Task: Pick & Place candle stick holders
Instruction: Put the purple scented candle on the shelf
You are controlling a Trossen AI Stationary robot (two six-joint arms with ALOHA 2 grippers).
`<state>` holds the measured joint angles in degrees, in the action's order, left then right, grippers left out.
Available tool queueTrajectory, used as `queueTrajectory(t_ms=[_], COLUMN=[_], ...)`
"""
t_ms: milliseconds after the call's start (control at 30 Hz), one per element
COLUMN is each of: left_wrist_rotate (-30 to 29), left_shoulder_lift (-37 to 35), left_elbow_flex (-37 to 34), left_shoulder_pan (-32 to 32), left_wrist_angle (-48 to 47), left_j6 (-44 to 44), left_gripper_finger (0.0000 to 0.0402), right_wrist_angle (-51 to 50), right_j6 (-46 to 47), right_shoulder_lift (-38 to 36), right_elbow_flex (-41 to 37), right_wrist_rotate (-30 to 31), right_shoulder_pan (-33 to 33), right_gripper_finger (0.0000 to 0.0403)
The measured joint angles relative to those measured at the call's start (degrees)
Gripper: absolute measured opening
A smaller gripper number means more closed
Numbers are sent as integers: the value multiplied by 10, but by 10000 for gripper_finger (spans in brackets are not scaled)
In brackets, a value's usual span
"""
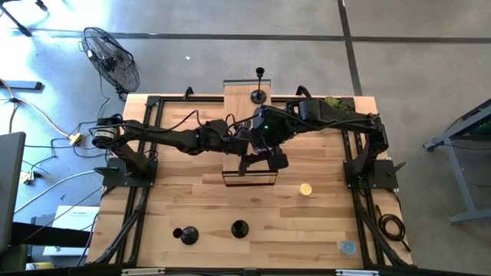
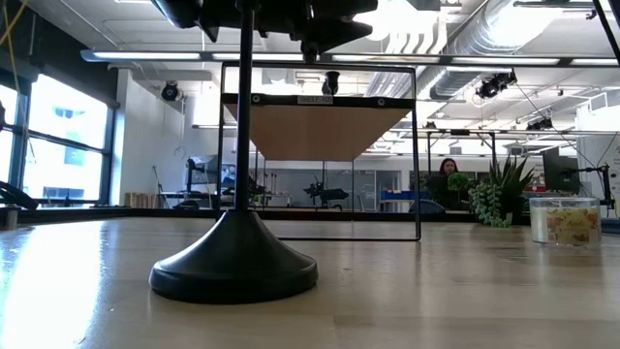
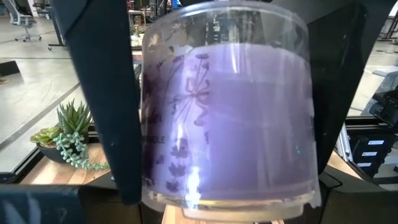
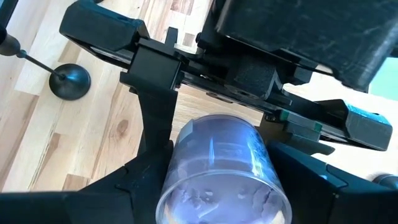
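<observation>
Three black candle stick holders stand on their disc bases: one on the far end of the wooden shelf top, two near the table's front edge. One of the front ones fills the low view. My right gripper is over the shelf's near end, part open around a clear jar of purple candle. My left gripper faces the jar level from the left, with its fingers on either side of the jar; I cannot tell if they touch it. My right gripper does not yet grip the candle jar, one finger at each of two opposite sides. The fingers come from above and point down along the jar. The jar stands upright, mouth up. It is lifted clear of the shelf.
The black-framed shelf stands mid-table. A second candle jar with a yellow top sits on the table right of it. A potted succulent is at the far right. A small bluish disc lies near the front right corner.
</observation>
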<state>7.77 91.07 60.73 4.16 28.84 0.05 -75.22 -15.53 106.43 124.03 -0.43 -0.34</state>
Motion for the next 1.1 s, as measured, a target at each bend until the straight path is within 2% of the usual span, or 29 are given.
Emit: queueTrajectory(t_ms=[233, 500, 633, 833, 1100], left_wrist_rotate=[0, 0, 5, 7, -2], left_shoulder_lift=[0, -2, -2, -2, -2], left_elbow_flex=[0, 3, 3, 3, 2], left_shoulder_pan=[0, 0, 0, 0, 0], left_wrist_angle=[0, 5, 3, -2, -1], left_j6=[1, -3, -6, -45, -46], left_gripper_finger=[234, 309, 331, 335, 335], right_wrist_angle=[0, 1, 0, 1, 4], right_j6=[0, 3, 3, 15, 11], right_shoulder_lift=[0, 2, 2, 2, -1], right_elbow_flex=[0, 0, 0, 0, 0], right_wrist_rotate=[0, 0, 0, 16, 92], right_shoulder_pan=[0, 0, 0, 0, 1], right_gripper_finger=[252, 252, 252, 243, 237])
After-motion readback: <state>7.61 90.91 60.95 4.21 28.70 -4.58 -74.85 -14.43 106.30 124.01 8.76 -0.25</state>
